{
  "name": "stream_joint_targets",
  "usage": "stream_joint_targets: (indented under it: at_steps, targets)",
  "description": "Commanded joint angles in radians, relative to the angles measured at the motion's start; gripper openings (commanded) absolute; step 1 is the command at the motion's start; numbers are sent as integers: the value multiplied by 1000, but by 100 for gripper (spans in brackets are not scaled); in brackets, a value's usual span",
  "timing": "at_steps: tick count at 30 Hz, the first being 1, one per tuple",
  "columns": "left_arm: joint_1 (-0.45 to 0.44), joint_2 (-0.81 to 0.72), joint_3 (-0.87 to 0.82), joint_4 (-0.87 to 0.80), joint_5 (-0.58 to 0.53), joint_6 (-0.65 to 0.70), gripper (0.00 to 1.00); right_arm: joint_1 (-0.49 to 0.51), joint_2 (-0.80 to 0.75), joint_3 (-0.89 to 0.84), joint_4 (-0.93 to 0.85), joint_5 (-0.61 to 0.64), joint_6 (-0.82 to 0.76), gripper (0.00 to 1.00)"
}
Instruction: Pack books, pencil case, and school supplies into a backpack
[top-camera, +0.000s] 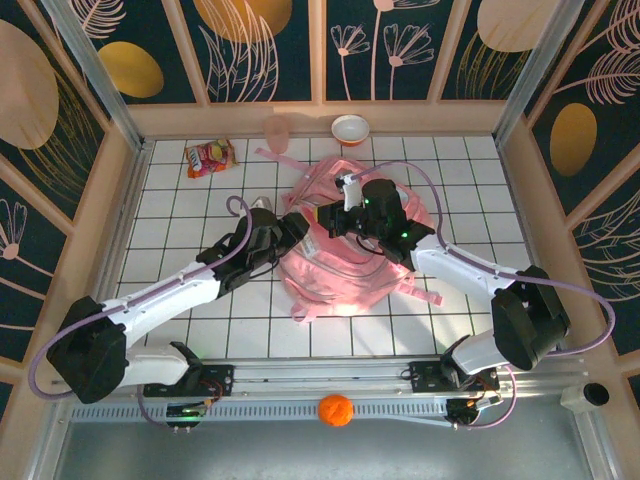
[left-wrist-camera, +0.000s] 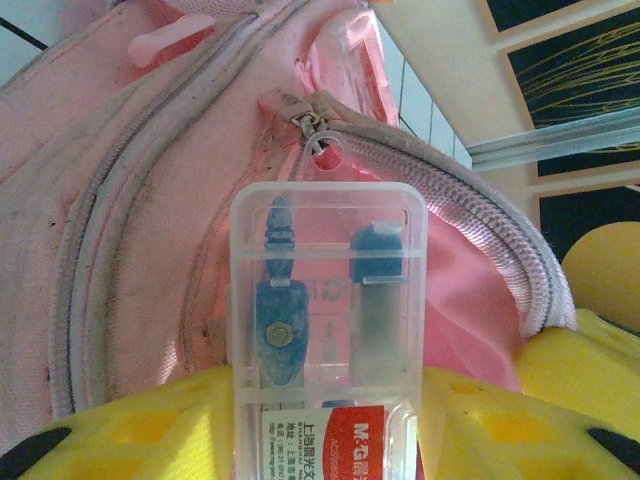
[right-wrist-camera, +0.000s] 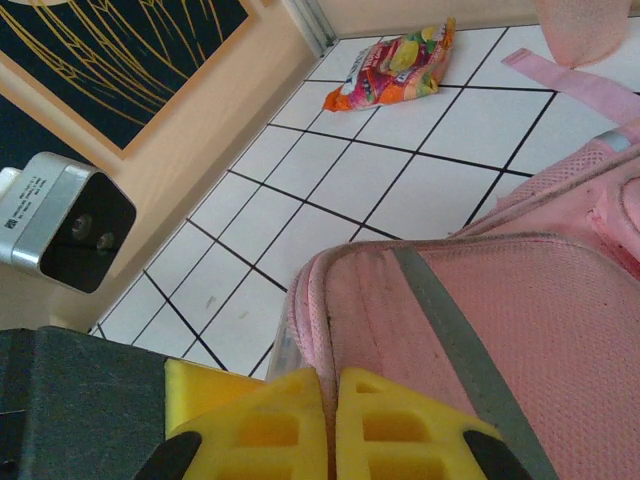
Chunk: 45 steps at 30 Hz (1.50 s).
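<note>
packet: a snack packet (top-camera: 209, 158) lies near the far left corner of the tabletop (top-camera: 180, 215), well apart from the work.
left gripper: the left gripper (left-wrist-camera: 330, 395) holds the pencil case (left-wrist-camera: 328, 290) by its near end, a finger against each long side, jaws at a middling gap.
pencil case: clear plastic with a blue compass (left-wrist-camera: 275, 320) inside, its far end at the open pocket mouth, just below the zip slider (left-wrist-camera: 312, 125).
backpack: the backpack (top-camera: 350, 275) lies mid-tabletop, pocket unzipped, pink lining showing.
right gripper: the right gripper (right-wrist-camera: 330, 420) has its fingers closed together on the backpack's edge, apparently pinching it to hold the mouth up.
step: pencil case going in, judged at the point of entry.
next: push the case forward under the zip arch, then let go. the right side should hold the mouth lifted. a corner could catch on the zip teeth.
</note>
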Motion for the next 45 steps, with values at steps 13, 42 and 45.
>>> stream_joint_targets:
  at_steps: [13,42,45]
  targets:
    - [-11,22,-3,110,36,-49,61,1,-18,53,171,-28,17,0]
    - [-13,-261,-121,-129,84,47,60,0,-28,57,144,-27,8,0]
    - [-13,-306,-151,-128,189,48,57,0,-27,57,143,-31,12,0]
